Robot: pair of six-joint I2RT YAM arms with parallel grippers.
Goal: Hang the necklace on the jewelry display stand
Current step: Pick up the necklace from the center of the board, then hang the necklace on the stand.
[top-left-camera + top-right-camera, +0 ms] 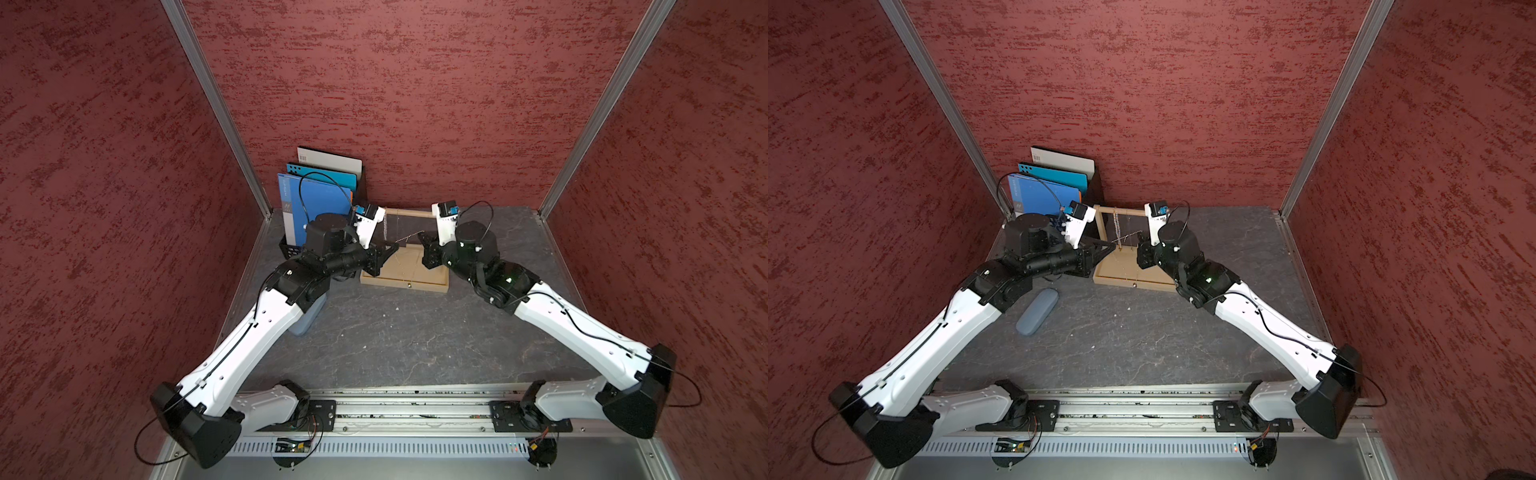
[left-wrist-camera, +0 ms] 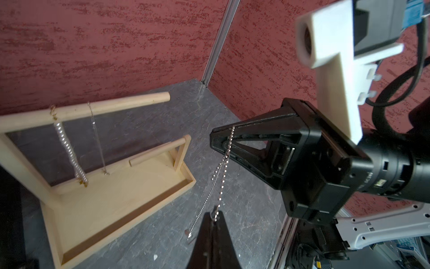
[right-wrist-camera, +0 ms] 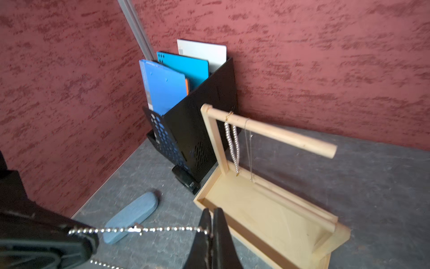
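Note:
A silver ball-chain necklace (image 2: 229, 149) is stretched in the air between my two grippers, just in front of the jewelry display stand (image 1: 405, 286). In the left wrist view my left gripper (image 2: 215, 217) is shut on one part of the chain, and a loose end dangles below. My right gripper (image 3: 210, 230) pinches the necklace (image 3: 162, 229) at another point, jaws shut. In both top views the two grippers (image 1: 395, 248) (image 1: 420, 237) face each other over the stand's tray, below its long dowel (image 1: 1121, 211). A pearl strand (image 3: 233, 144) and a thin chain (image 3: 249, 149) hang on that dowel.
A black mesh file rack (image 3: 186, 130) with blue folders stands left of the stand against the back wall. A blue-grey oblong case (image 1: 1036, 311) lies on the dark tabletop under my left arm. A small black object (image 3: 186, 181) sits by the rack's foot. Red walls enclose three sides.

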